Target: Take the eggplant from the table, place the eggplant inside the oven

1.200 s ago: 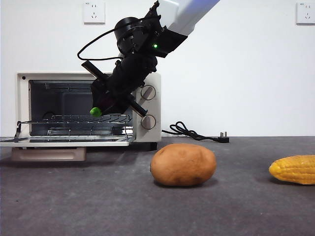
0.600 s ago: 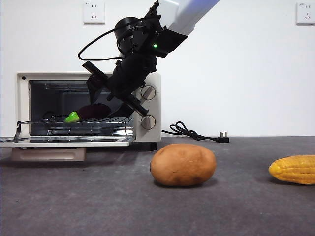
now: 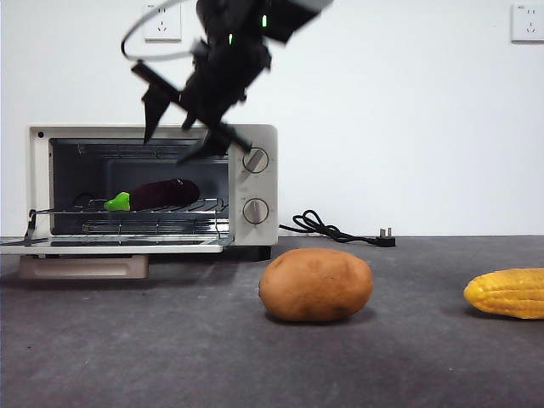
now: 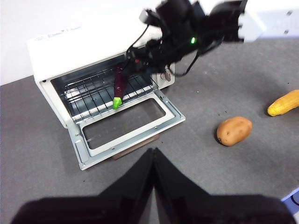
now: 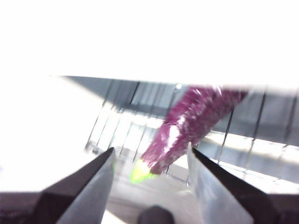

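Observation:
The dark purple eggplant (image 3: 157,194) lies on the wire rack (image 3: 85,209) inside the cream-white oven (image 3: 264,184), green stem pointing to the left in the front view. It also shows in the left wrist view as the eggplant (image 4: 119,84) and in the right wrist view as the eggplant (image 5: 191,123). My right gripper (image 3: 170,140) hangs open just above the oven's opening, apart from the eggplant and holding nothing. In its own view the right gripper (image 5: 150,154) frames the eggplant from a distance. My left gripper (image 4: 153,151) is shut and waits high over the table (image 3: 170,357).
The oven door (image 3: 110,246) lies folded down flat towards the front. A brown potato (image 3: 315,285) sits mid-table and a yellow corn cob (image 3: 507,293) at the right edge. A black power cable with plug (image 3: 340,229) lies behind, right of the oven.
My right gripper let go of the eggplant, which now rests on the rack, and has risen up out of the oven's opening with its jaws open.

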Action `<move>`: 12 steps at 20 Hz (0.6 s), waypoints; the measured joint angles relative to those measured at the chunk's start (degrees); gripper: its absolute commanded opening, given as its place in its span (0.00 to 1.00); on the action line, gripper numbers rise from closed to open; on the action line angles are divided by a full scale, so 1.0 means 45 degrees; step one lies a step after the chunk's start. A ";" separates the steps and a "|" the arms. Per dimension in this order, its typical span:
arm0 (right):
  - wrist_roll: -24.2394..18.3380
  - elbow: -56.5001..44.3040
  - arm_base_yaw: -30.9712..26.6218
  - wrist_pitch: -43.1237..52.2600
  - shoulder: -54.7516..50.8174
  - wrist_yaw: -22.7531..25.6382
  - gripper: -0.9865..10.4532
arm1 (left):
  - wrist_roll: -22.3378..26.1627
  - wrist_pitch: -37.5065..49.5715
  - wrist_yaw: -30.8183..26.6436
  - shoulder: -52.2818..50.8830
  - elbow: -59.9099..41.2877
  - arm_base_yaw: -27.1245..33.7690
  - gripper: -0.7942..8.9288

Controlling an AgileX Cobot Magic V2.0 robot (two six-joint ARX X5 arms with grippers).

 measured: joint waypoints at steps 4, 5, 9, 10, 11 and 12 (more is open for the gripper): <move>-0.2846 0.3580 0.0000 -0.3789 -0.0296 0.0000 0.31 | 0.0000 -0.0005 0.0000 0.0000 0.0000 0.0000 0.08; -0.3497 0.4517 0.0000 -0.4634 -0.0350 0.0000 0.31 | 0.0000 -0.0005 0.0000 0.0000 0.0000 0.0000 0.08; -0.5119 0.7033 -0.0015 -0.7213 -0.0384 0.0005 0.31 | 0.0000 -0.0005 -0.0005 0.0000 0.0000 0.0000 0.08; -0.5513 0.7694 -0.0015 -0.7956 -0.0384 0.0005 0.31 | 0.0000 -0.0005 0.0000 0.0000 0.0000 0.0000 0.08; -0.5863 0.8310 -0.0019 -0.8699 -0.0389 0.0005 0.31 | 0.0000 0.0000 0.0000 0.0000 0.0000 0.0000 0.08; -0.6139 0.8811 -0.0024 -0.9345 -0.0398 0.0005 0.31 | 0.0000 -0.0005 0.0000 0.0000 0.0000 0.0000 0.08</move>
